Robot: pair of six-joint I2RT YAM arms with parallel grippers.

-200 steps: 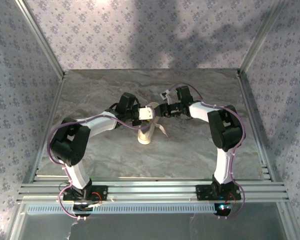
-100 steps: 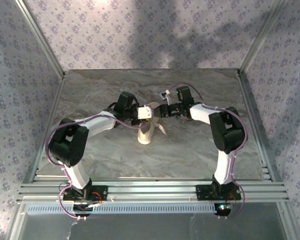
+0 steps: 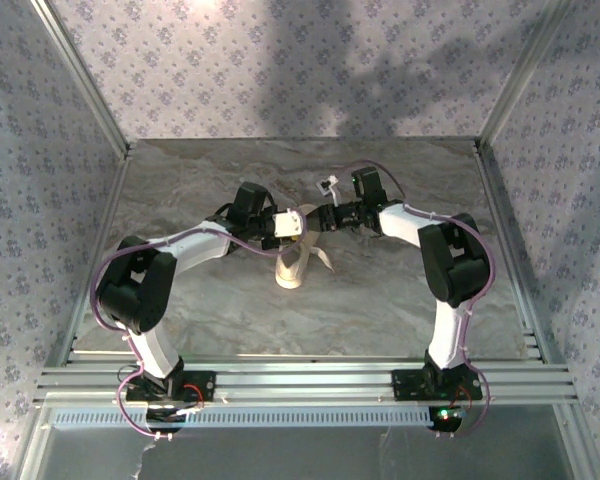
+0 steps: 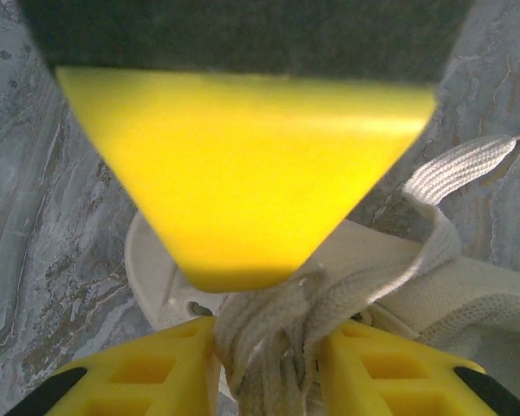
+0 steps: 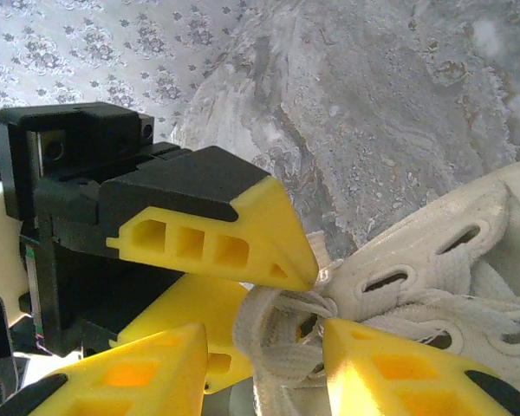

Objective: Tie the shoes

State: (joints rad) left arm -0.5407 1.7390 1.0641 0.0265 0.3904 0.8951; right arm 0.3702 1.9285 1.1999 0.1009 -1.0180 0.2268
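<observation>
The grey marbled counter is spreading out on every side of the cream-white sneaker, which is lying lengthwise, its woven upper and slotted eyelets showing. Both grippers are crowding over the sneaker's far end. The left gripper, reaching from the sneaker's left, is pinching a bunch of thin white laces. The right gripper, at the sneaker's right, is straddling laces. Whether it's clamping them, I cannot tell.
</observation>
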